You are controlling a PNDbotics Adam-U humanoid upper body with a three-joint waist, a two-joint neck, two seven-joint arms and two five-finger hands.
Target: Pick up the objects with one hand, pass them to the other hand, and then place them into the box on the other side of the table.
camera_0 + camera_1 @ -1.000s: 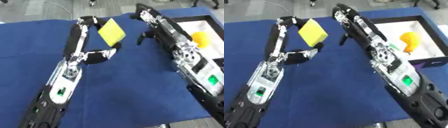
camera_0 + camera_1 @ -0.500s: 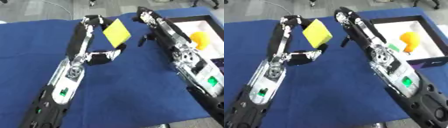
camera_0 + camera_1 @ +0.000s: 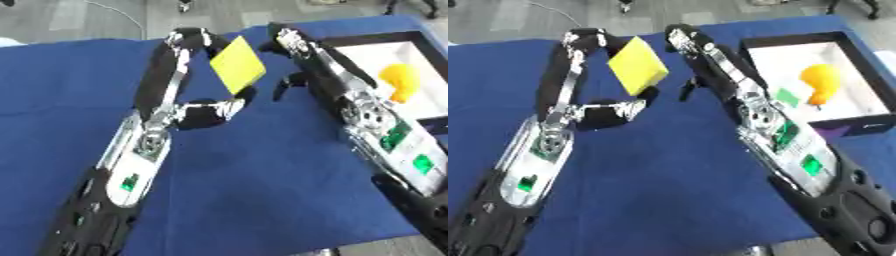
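A thick yellow block [image 3: 237, 65] is held up above the blue table, tilted on one corner. My left hand [image 3: 203, 111] is shut on it, with long fingers curled over its top left edge and the thumb under its lower corner. Just to the block's right, my right hand [image 3: 319, 70] is open; its fingers reach up past the block's top right corner and its thumb hangs near the lower edge. I cannot tell whether it touches the block. The black-walled box [image 3: 798, 39] with a white floor stands at the far right.
A yellow-orange rounded object [image 3: 820, 80] lies inside the box. A blue cloth [image 3: 262, 190] covers the table, whose far edge runs along the top with grey floor and a thin cable beyond. Both forearms stretch up from the lower corners.
My left hand has carried the yellow block a little to the right, closing the gap to my right hand. The right arm has barely moved.
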